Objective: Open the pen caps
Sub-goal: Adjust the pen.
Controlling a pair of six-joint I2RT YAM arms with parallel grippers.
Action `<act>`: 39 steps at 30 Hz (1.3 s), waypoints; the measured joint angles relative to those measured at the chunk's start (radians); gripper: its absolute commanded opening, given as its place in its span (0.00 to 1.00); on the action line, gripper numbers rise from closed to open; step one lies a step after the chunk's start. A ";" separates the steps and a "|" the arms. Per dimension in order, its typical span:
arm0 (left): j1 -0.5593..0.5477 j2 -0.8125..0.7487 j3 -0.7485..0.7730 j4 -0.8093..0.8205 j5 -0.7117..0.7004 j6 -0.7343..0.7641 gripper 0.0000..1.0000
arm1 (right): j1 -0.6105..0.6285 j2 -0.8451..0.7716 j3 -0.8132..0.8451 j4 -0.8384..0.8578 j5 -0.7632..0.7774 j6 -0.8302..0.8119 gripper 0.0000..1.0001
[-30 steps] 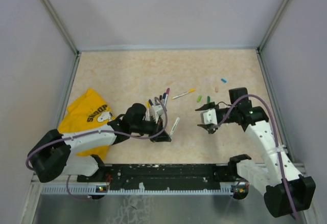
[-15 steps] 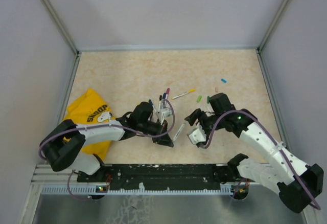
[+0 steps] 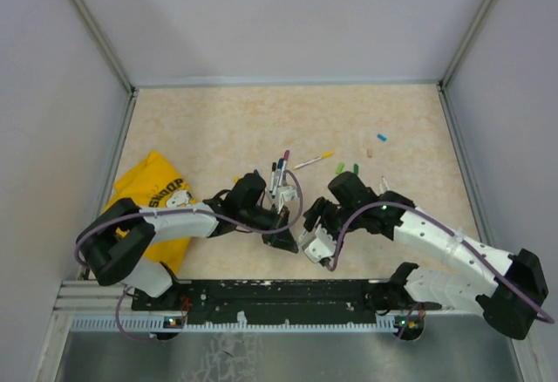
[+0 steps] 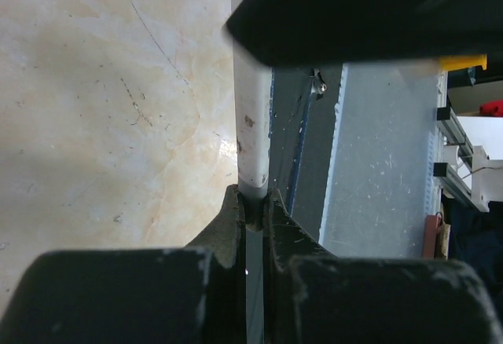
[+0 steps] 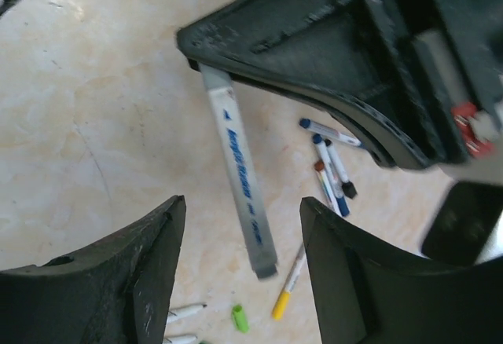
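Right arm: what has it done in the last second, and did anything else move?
The right gripper swung left and back toward the arm bases, open, up to the pen clamped in the left gripper, which barely shifted. Nothing was grasped or released. The loose pens, pen caps and yellow cloth stayed put.

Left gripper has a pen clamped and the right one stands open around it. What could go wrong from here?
1. The left gripper pinches the pen only at its fingertips; a pull might slide the whole pen out instead of uncapping it.
2. The pen runs slanted between the open fingers of the right gripper, so closing might catch the barrel, not its end.
3. Both grippers sit very close and could knock together.
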 measured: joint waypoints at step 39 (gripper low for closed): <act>-0.002 -0.517 -0.187 0.272 -0.290 -0.011 1.00 | -0.262 -0.246 -0.155 0.104 -0.222 0.382 0.00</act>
